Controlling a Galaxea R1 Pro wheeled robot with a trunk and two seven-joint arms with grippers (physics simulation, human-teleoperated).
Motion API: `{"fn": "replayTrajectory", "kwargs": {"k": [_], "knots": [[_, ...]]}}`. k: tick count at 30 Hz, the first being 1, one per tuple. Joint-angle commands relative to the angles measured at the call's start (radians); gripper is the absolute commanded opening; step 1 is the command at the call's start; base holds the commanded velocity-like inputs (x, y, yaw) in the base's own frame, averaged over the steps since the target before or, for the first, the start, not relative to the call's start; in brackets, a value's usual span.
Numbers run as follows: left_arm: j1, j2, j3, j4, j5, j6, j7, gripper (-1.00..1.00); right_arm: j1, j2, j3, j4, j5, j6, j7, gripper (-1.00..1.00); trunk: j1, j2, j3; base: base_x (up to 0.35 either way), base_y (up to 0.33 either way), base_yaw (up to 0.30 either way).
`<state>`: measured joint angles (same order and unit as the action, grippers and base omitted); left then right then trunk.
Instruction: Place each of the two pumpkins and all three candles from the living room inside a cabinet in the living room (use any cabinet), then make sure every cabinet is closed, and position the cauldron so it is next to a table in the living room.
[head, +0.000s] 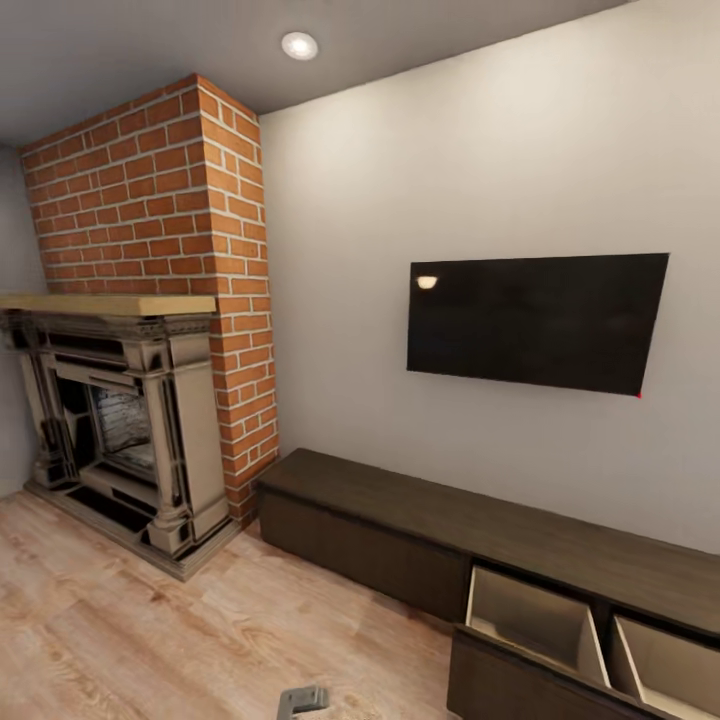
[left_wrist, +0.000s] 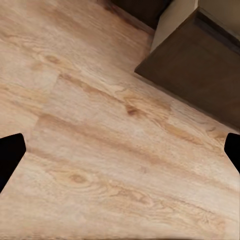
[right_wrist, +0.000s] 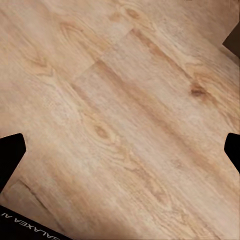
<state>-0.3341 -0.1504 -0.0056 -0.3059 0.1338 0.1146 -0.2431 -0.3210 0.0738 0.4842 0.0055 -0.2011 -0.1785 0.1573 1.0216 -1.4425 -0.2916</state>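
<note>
Drawers first: your head camera shows the long dark cabinet (head: 420, 520) along the white wall under the wall-mounted television (head: 535, 320), with two drawers pulled out at its right end. The nearer drawer (head: 535, 615) shows pale tan walls and nothing in the part you can see; the further one (head: 665, 665) is cut by the frame's edge, and what shows of it is likewise bare. The cabinet's left section has its fronts flush.

To the cabinet's left stands the grey ornate fireplace (head: 125, 430) with a wooden mantel, set against a red-brick chimney (head: 160, 200). Light wood-plank floor (head: 150, 620) runs in front of both.

Your left end effector (left_wrist: 120, 155) hangs over bare planks with its two black fingertips (left_wrist: 10, 155) spread wide apart, nothing between them. A corner of the dark cabinet (left_wrist: 200, 70) with a pale inner panel beside it lies ahead of it, apart from the fingers. Your right end effector (right_wrist: 120, 155) is also spread wide over floorboards, holding nothing, with just a dark sliver at the frame's corner.

At the head view's lower edge a small grey piece of the robot (head: 302, 700) pokes in; you cannot tell which part it is.
</note>
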Motion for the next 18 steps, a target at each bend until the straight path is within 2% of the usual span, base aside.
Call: {"fn": "replayTrajectory", "kwargs": {"k": [1,8,18], "knots": [[0.000,0.000,-0.001,-0.002,0.010,0.008,-0.002,1.00,-0.001,0.000,0.007,0.002,-0.011,-0.004,0.004,1.00,0.000,-0.001,-0.001,-0.166,0.276,0.273],[0.000,0.000,-0.001,-0.001,0.010,0.008,-0.002,1.00,-0.001,0.001,0.007,0.002,-0.011,-0.004,0.004,1.00,0.000,-0.001,-0.001,-0.149,0.243,0.274],[0.000,0.000,-0.001,-0.001,0.010,0.008,-0.002,1.00,-0.001,0.001,0.007,0.002,-0.011,-0.004,0.004,1.00,0.000,-0.001,-0.001,-0.020,0.030,0.274]]}}
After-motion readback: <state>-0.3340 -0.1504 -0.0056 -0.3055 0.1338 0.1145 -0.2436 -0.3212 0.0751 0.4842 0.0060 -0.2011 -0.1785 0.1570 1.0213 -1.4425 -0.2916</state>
